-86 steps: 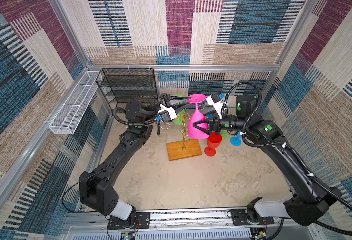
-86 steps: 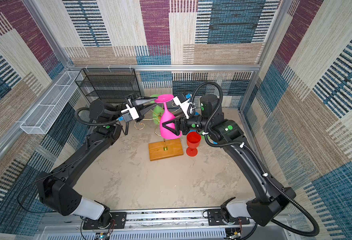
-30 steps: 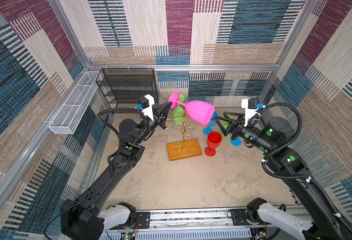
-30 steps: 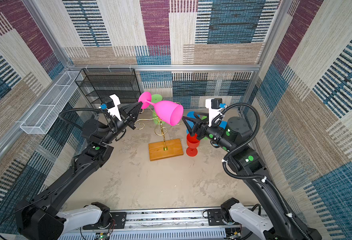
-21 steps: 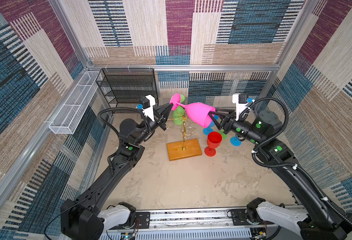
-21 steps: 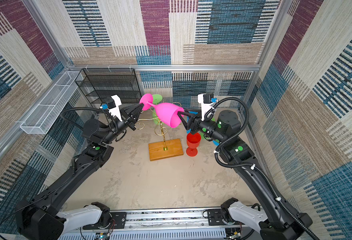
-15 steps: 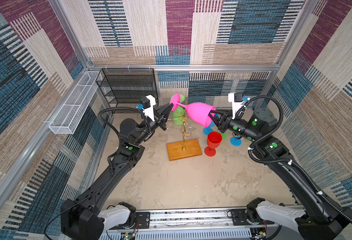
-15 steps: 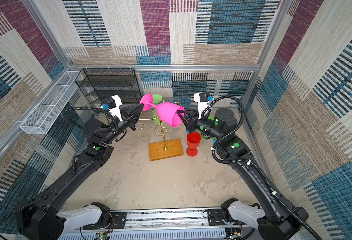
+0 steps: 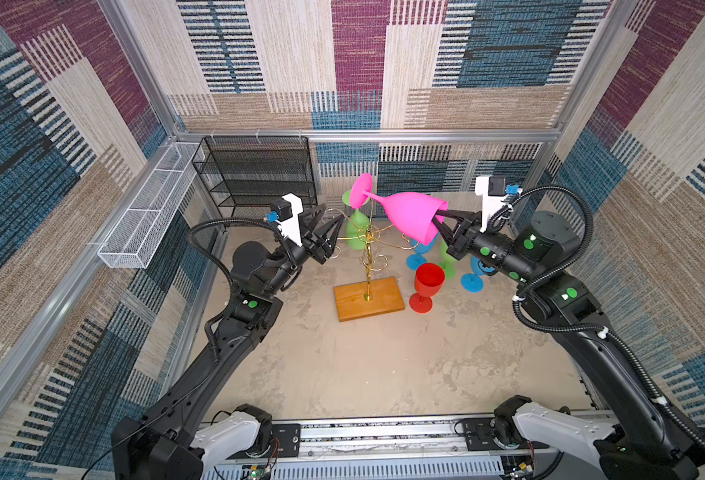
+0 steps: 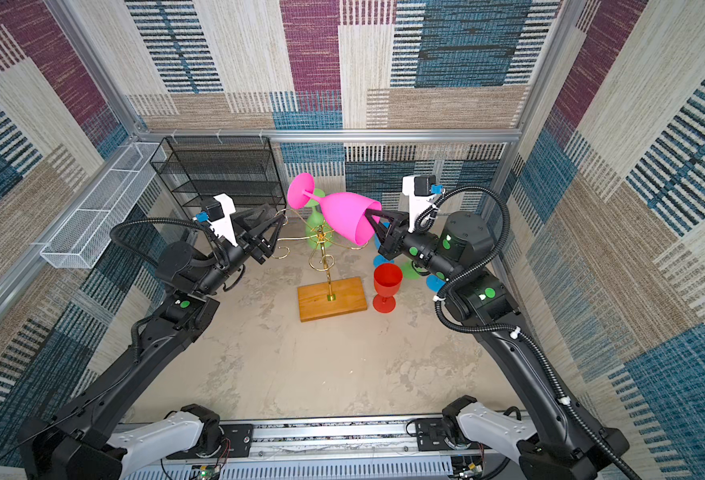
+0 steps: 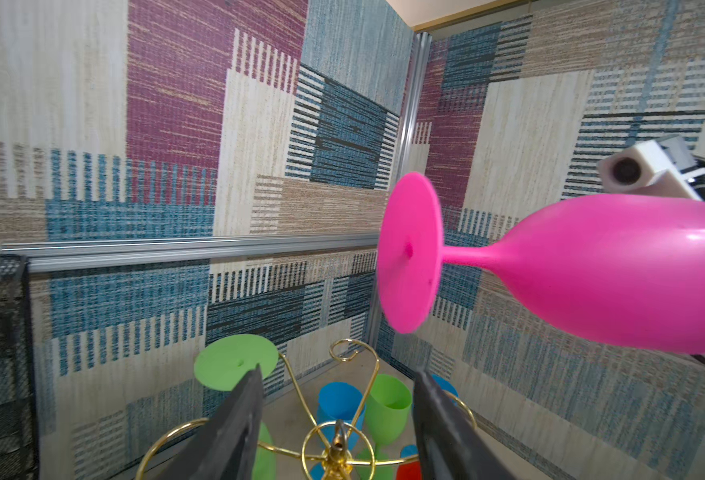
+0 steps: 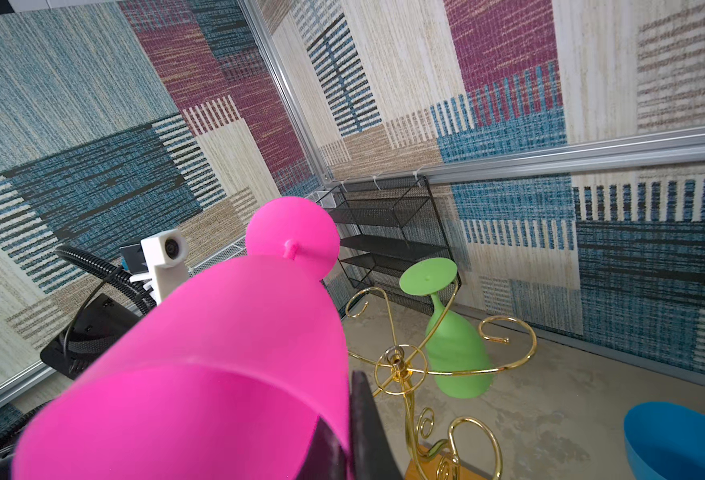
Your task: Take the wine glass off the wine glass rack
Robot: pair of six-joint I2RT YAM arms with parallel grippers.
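In both top views the pink wine glass lies on its side in the air, above the rack and clear of its gold curls, with its foot toward the left arm. The right gripper is clamped on the rim of the bowl, one finger inside and one outside. The left gripper sits just short of the foot, jaws apart and holding nothing. A red glass stands just beside the rack's wooden base.

The left wrist view shows the two dark fingers spread wide over the rack's top. The pink foot is beyond them, untouched.

The right wrist view shows a finger pressed on the outside of the rim. A green glass hangs upside down from a curl close by.

The glass looks free of the rack, but the hold is the weak spot. A pinch on a thin rim, with the whole length sticking out, could let the glass droop or slip. A careless swing could knock the foot against the green glass or a curl, and setting it down could tip the red glass
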